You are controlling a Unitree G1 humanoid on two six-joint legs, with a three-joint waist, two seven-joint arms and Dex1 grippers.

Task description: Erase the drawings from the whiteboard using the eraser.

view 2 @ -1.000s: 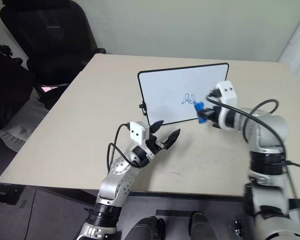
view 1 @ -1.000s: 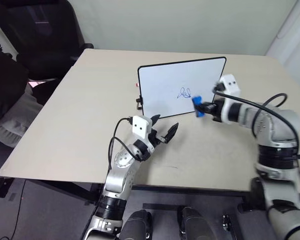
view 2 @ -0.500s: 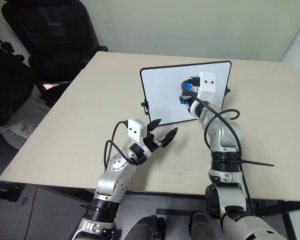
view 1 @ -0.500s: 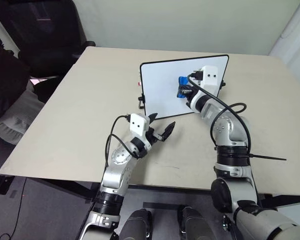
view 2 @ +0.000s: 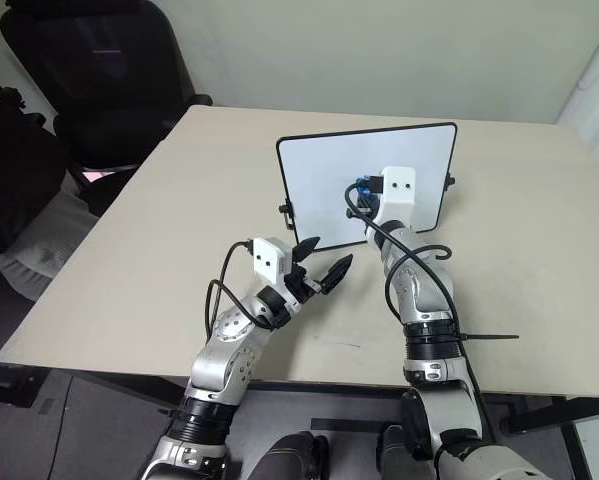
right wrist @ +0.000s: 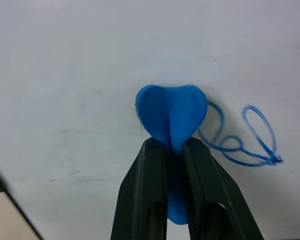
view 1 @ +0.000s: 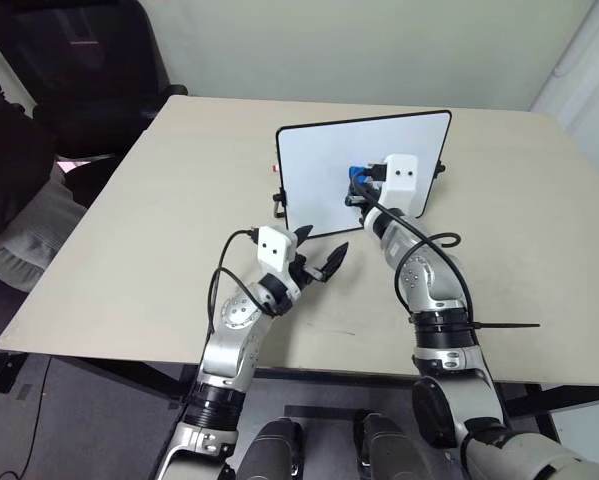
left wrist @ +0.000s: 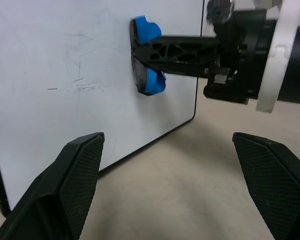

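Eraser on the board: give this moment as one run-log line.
right gripper: shut on eraser | eraser: against whiteboard | drawings: partly visible beside eraser | left gripper: open

Right end effector clamped and extended forward; left end effector spread.

The whiteboard is plain white inside a thin black frame, with faint grey smudges across its face. On it the drawings are thin loops of bright blue line, lying at about 3 o'clock from the eraser, which is a solid, slightly deeper blue with no pattern. The 2 fingers of the right gripper are glossy black. The left gripper has matt black fingers with a fine dotted texture on the pads. Both wrists carry white boxes. The table is pale beige. A black office chair stands at 10 o'clock from the board.
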